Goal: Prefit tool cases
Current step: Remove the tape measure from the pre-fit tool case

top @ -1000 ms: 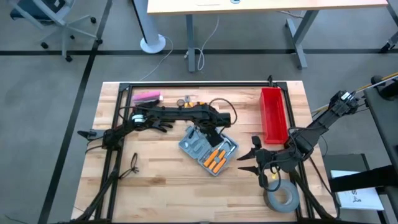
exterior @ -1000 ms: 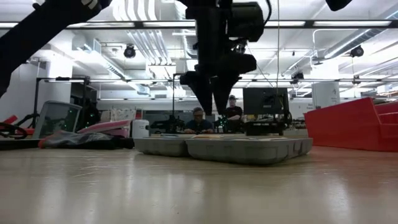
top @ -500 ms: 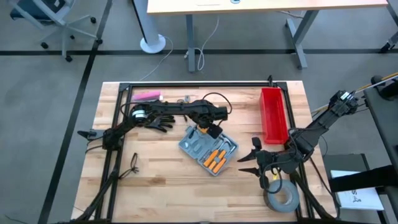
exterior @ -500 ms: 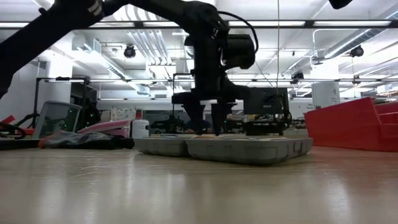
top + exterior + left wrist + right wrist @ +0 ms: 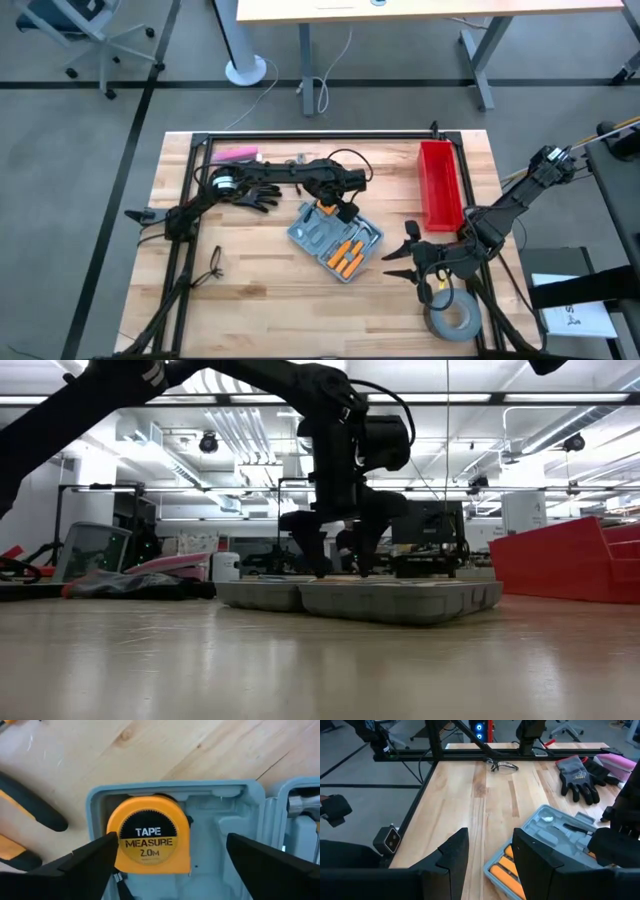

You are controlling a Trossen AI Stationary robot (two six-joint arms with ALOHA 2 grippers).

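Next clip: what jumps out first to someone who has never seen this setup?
The open grey-blue tool case at mid-table, orange handles inside. The left gripper hovers open over it, straddling a yellow tape measure seated in its slot. The red bin stands to the right, where the right gripper waits.

Robotics lab: monitors (image 5: 428, 525), exposed ceiling ducts (image 5: 235, 435).

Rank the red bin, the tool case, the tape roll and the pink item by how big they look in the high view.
1. tool case
2. red bin, close to the case, so unsure
3. tape roll
4. pink item
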